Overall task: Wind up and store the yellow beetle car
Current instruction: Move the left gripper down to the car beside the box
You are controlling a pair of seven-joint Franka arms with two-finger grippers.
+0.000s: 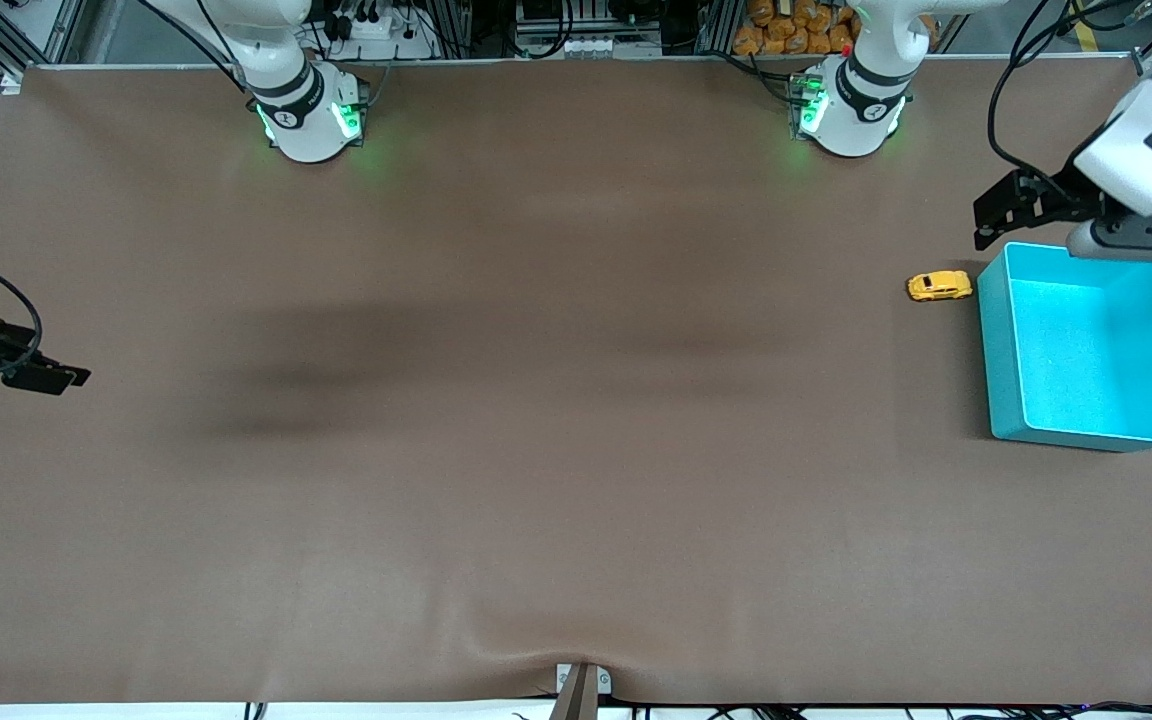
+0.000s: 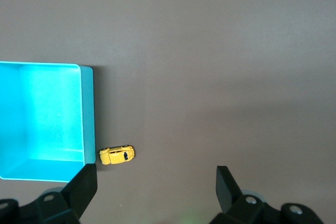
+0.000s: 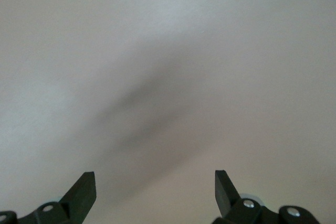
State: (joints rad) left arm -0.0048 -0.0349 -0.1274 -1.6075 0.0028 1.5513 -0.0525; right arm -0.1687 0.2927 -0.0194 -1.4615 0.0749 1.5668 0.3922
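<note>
The yellow beetle car [image 1: 939, 287] [image 2: 117, 155] stands on the brown table, close beside the corner of the teal bin [image 1: 1001, 350] [image 2: 88, 114] that lies farthest from the front camera. The bin holds nothing. My left gripper [image 1: 996, 215] [image 2: 156, 182] hangs open in the air over the table just off that corner, above the car and apart from it, with nothing between its fingers. My right gripper [image 1: 51, 377] [image 3: 155, 182] waits open over bare table at the right arm's end, and nothing is in it.
Both arm bases [image 1: 308, 110] [image 1: 851, 105] stand along the table's back edge. A small metal bracket [image 1: 581, 685] sits at the middle of the front edge. The bin lies close to the table's edge at the left arm's end.
</note>
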